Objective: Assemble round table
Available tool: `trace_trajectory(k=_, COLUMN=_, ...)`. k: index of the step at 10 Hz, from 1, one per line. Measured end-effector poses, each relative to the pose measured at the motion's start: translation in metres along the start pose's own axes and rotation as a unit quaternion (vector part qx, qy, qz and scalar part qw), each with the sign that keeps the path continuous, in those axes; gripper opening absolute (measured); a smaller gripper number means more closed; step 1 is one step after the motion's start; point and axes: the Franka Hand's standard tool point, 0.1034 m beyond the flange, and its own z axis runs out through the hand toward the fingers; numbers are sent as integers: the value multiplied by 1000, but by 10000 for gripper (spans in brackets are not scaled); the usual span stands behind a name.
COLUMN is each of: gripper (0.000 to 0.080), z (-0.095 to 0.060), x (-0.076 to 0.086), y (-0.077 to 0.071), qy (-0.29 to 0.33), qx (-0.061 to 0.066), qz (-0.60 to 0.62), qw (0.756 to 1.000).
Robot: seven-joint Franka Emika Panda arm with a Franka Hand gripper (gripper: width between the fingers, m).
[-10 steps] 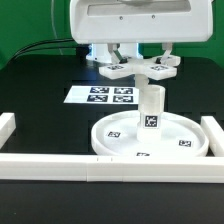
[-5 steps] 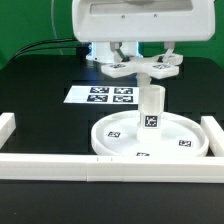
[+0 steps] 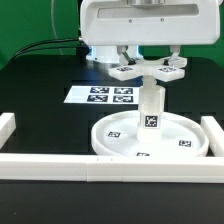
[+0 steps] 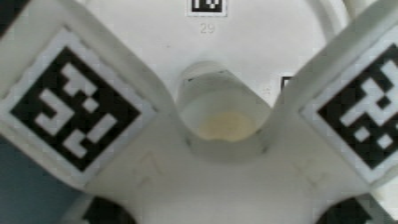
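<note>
The large rimmed disc [image 3: 190, 150] lies flat on the black table near the front rail. The short cylinder leg [image 3: 151, 112] stands upright in the disc's central hub. My gripper [image 3: 148, 58] is shut on the cross-shaped foot [image 3: 127, 72] and holds it level at the leg's top end. In the wrist view two tagged arms of the foot [image 4: 86, 95] spread out and the leg's rounded white top end [image 4: 222, 110] shows between them. I cannot tell whether the foot touches the leg.
The marker board [image 3: 100, 95] lies flat behind the disc toward the exterior view's left. Long white border rails run along the front [image 3: 60, 168] and stand at both sides [image 3: 8, 128] [image 3: 212, 130]. A green wall is behind the table.
My gripper and the cross-shaped foot have shifted a little toward the exterior view's right, over the leg. The disc and leg have not moved.
</note>
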Motion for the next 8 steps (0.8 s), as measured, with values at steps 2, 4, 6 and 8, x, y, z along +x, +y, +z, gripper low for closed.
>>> trace_trajectory(k=2, gripper=449, z=0, x=2, y=-3, qy=9, qx=1, qz=-2, qw=1000)
trace_trajectory(k=4, gripper=449, z=0, x=4, y=-7, qy=24, qx=3, qz=-6, qw=1000)
trace_trajectory(k=6, gripper=449, z=0, x=5, y=-8, qy=29, qx=4, qz=-8, qw=1000)
trace_trajectory(k=8, gripper=449, z=0, x=-1, y=-5, qy=27, qx=3, qz=-7, qw=1000)
